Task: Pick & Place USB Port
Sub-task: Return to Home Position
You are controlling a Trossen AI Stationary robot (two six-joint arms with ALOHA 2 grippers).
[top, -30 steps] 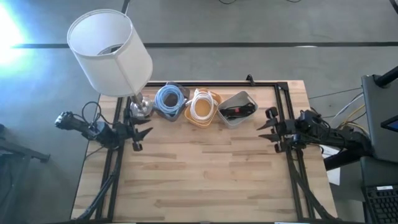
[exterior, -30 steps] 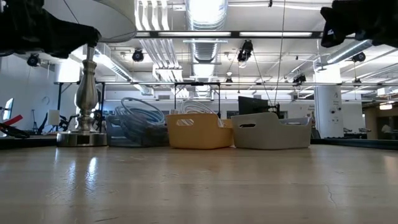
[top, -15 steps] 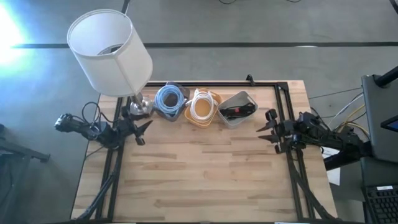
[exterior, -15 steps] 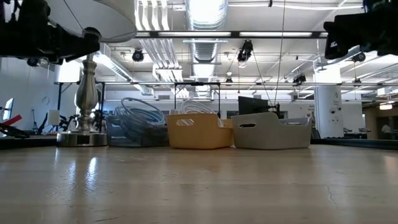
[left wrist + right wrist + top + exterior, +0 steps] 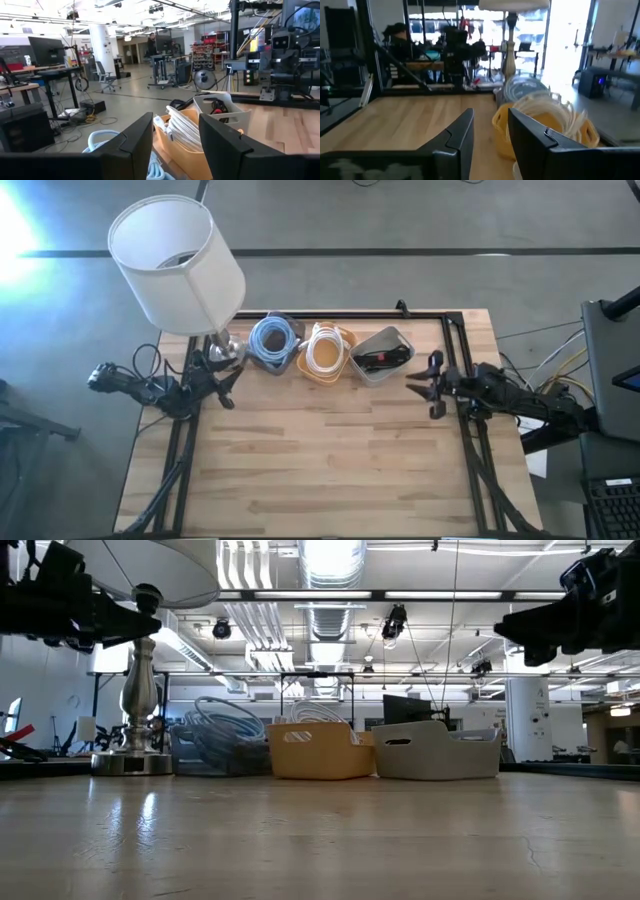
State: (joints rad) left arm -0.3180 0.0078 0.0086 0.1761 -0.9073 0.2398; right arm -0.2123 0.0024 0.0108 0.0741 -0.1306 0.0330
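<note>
- Black charger cables (image 5: 384, 359) lie in the gray bin (image 5: 366, 374) on the tabletop (image 5: 330, 450).
- The left claw (image 5: 230, 388) hangs partly open by the lamp (image 5: 175, 260).
- The right claw (image 5: 425, 385) hangs partly open near the gray bin.

Black charger cables (image 5: 379, 359) inside gray bin (image 5: 401, 336)

table (image 5: 330, 470) front+centre: bare, free passage | back edge: lamp (image 5: 176, 262), blue bin (image 5: 272, 343), yellow bin (image 5: 325, 353), gray bin (image 5: 381, 355) side by side | side edges: left gripper (image 5: 228, 389), right gripper (image 5: 424, 385), raised
</note>
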